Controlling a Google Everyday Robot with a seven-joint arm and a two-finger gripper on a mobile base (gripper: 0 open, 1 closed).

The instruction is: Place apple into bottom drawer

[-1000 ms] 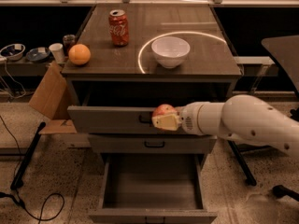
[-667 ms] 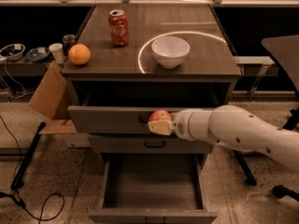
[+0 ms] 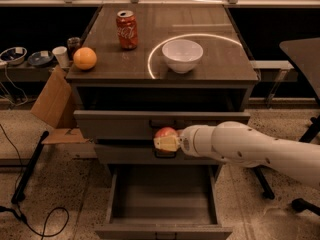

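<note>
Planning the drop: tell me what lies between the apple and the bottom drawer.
Camera view: below the gripper holding the apple, only the middle drawer's front precedes the bottom drawer.

Speckled terrazzo floor (image 3: 60, 184), cardboard (image 3: 52, 104) at left, dark table (image 3: 301, 56) at right, warm light.

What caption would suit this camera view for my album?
Robot hand, in front of the cabinet, holds an apple above the open bottom drawer.
</note>
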